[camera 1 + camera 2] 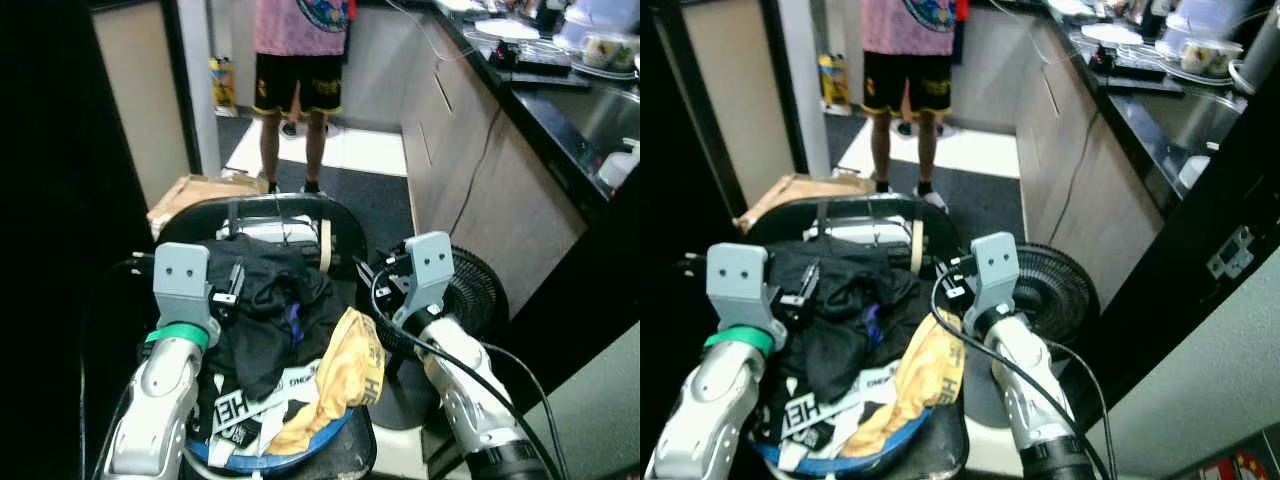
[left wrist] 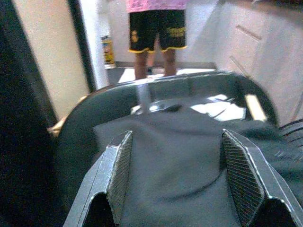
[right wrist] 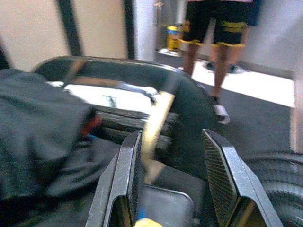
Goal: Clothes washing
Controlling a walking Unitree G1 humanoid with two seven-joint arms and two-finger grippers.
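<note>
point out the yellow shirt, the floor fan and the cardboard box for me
yellow shirt (image 1: pixel 352 365), left eye view, middle of its fabric
floor fan (image 1: pixel 478 282), left eye view, its black grille
cardboard box (image 1: pixel 195 192), left eye view, its top flap

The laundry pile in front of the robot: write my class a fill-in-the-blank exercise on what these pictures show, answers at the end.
1. The heap of clothes lies on a black ____.
2. On the pile's right side lies a ____ garment.
3. The left claw hovers with its fingers ____ over the dark cloth.
4. Right of the right claw a black floor ____ stands on the ground.

Answers: chair; yellow; open; fan
</note>
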